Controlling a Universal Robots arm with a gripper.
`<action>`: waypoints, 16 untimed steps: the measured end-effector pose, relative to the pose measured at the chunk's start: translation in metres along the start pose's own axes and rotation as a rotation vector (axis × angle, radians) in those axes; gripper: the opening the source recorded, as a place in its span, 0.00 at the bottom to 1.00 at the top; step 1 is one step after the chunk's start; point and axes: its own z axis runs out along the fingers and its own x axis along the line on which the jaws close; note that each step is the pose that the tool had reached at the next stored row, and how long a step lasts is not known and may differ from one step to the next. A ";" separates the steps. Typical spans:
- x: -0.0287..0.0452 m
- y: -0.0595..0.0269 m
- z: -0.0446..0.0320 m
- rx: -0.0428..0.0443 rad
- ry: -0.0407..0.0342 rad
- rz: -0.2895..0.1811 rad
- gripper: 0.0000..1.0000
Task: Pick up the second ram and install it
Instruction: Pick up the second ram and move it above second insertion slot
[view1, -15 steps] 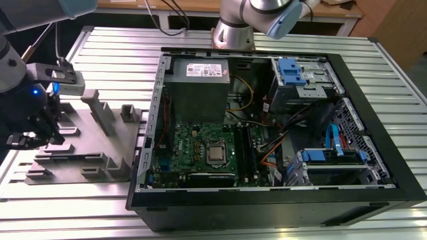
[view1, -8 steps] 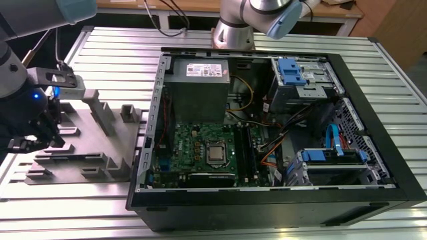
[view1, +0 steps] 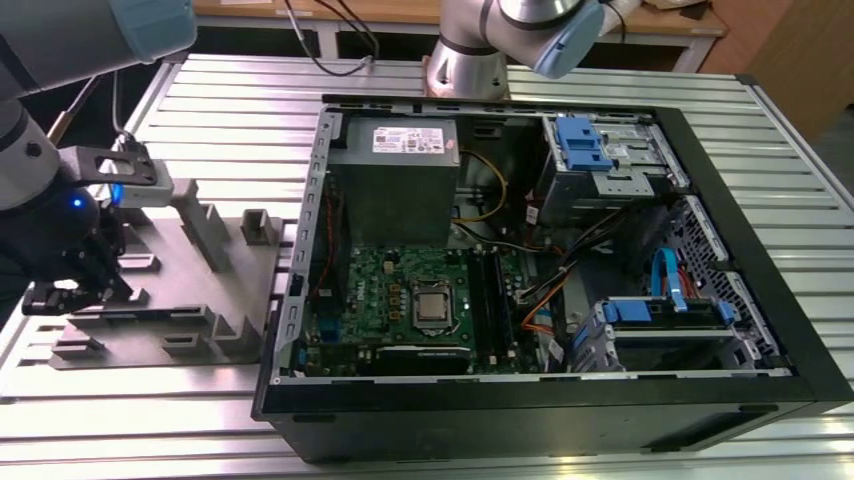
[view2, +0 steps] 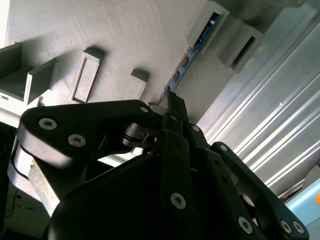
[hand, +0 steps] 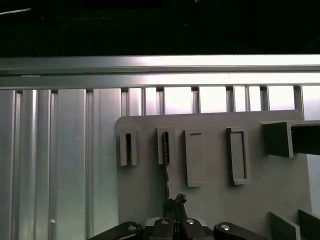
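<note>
The second ram (view2: 186, 61) is a thin dark green-blue stick standing on its edge in a narrow slot of the grey holder plate (view1: 200, 300). In the first wrist view the second ram (hand: 165, 160) runs as a dark line from that slot to my fingertips. My gripper (view2: 169, 97) has its black fingers drawn together at the near end of the stick, also seen low in the first wrist view, where the gripper (hand: 175, 201) meets the plate. In the exterior view the gripper (view1: 56, 292) hangs over the plate's left end, far from the open computer case (view1: 747, 300).
The holder plate (hand: 210, 200) carries several raised slot blocks and upright ribs (view1: 200, 225). In the case lie the green motherboard (view1: 394, 290), long black memory slots (view1: 491, 300), grey power supply (view1: 394, 185), cables and blue drive bays (view1: 587, 145). A ribbed aluminium table (view1: 214, 90) lies underneath.
</note>
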 end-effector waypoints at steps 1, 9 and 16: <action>0.0002 0.0001 0.0007 0.0004 -0.0048 -0.003 0.07; 0.0016 0.0026 0.0089 0.0004 -0.0079 -0.006 0.07; 0.0026 0.0036 0.0139 0.0002 -0.0076 -0.008 0.07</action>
